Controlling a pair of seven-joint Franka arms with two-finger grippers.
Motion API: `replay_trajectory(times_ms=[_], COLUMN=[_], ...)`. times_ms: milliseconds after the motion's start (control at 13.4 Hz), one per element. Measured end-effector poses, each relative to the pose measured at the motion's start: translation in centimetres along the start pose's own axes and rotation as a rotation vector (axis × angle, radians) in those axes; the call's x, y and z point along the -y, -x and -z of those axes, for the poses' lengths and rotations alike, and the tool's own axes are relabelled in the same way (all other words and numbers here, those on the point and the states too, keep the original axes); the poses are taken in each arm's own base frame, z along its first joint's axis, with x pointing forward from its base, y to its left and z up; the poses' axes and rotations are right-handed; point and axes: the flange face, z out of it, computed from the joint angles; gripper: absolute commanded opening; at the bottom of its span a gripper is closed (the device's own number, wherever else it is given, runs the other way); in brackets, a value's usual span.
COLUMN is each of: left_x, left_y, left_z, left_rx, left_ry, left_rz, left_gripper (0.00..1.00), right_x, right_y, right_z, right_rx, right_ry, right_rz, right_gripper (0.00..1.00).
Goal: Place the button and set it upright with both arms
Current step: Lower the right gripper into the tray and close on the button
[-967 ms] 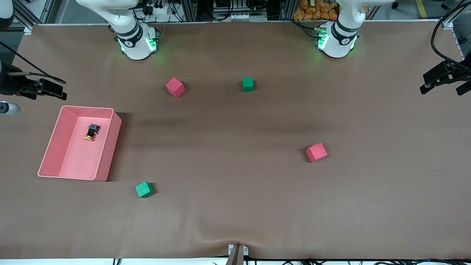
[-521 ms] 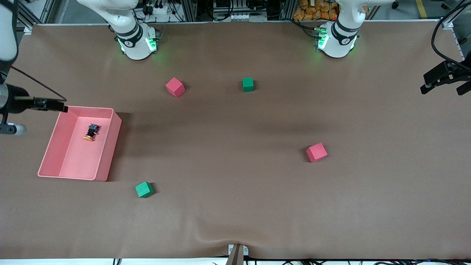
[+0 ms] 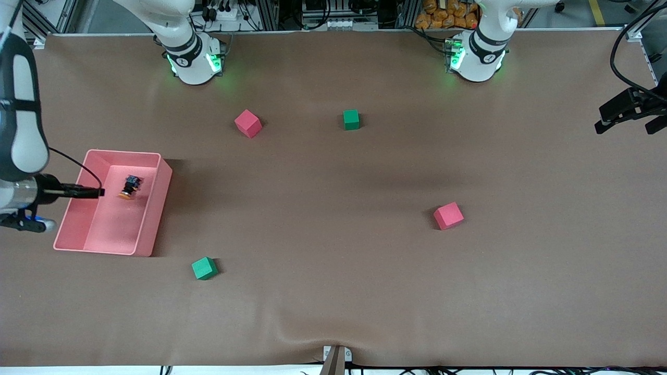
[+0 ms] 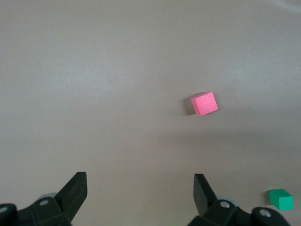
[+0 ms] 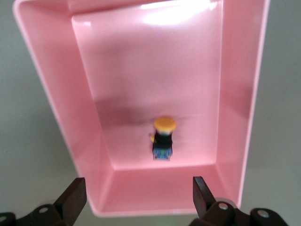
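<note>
While button (image 5: 164, 136) lies tipped in pink bin (image 5: 240, 117), I see right hand (image 5: 136, 197) wide over it — left hand (image 4: 138, 200) wide, waiting over table (image 4: 117, 70).

left end effector (image 4: 136, 197) — open | right end effector (image 5: 136, 197) — open

The small push-button with a round orange cap and a short black cylindrical body (image 3: 128, 187) (image 5: 163, 137) lies on its side on the floor of the pink plastic bin (image 3: 151, 219) (image 5: 56, 113), not upright. A bluish part shows at the end of the body away from the cap. In the right wrist view it sits between the lines of the two black fingers (image 5: 75, 197) of the right gripper (image 5: 139, 195), ahead of their tips and apart from both. The fingers stand spread wide. Nothing touches the button.
</note>
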Motion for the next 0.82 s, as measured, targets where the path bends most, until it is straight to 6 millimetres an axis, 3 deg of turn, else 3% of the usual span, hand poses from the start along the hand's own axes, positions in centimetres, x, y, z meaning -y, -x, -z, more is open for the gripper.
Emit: replay_trajectory(times_ms=[297,521,818], left_x=[-0.1,-0.1,-0.1], left_y=[0.0,0.0,0.0], left_z=[0.0,0.0,-0.2], left_rx=[0.001,0.002,0.006], left_ry=[0.000,0.000,0.000], left_rz=[-0.002,0.003,0.003], left_gripper=[1.00,1.00,1.00], right_x=[-0.5,-0.6,-0.5], right_y=[-2.5,-2.5,-2.1], right_z=[-4.9,-8.8,-11.4], right_rx=[-0.087,-0.125,-0.114], right_ry=[0.028,0.035,0.034], right_rz=[0.003,0.006,0.008], right_gripper=[1.00,1.00,1.00])
